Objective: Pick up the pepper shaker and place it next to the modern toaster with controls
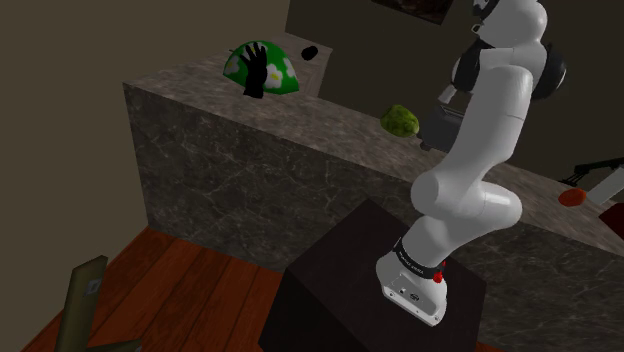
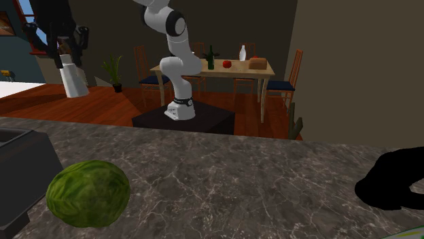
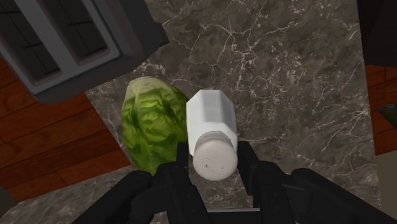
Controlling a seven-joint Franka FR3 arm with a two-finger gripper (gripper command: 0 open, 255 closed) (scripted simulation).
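My black gripper (image 3: 215, 167) is shut on a white pepper shaker (image 3: 211, 124), one finger on each side just below its rounded cap. In the second exterior view the gripper (image 2: 66, 56) holds the shaker (image 2: 73, 79) in the air, well above the marble counter (image 2: 224, 183). Below the shaker lie a green lettuce head (image 3: 153, 127) and, just beyond it, the dark grey toaster (image 3: 67, 44) with its slots facing up. In the shoulder view the toaster (image 1: 440, 122) stands on the counter behind the arm, with the lettuce (image 1: 402, 120) beside it.
A black glove-like hand (image 1: 258, 70) leans on a green flowered object (image 1: 280, 72) at the counter's far end; it also shows as a black shape (image 2: 394, 183). A red item (image 1: 572, 197) lies near the shoulder view's right. A dining table (image 2: 224, 70) stands behind the arm's stand (image 2: 183, 121).
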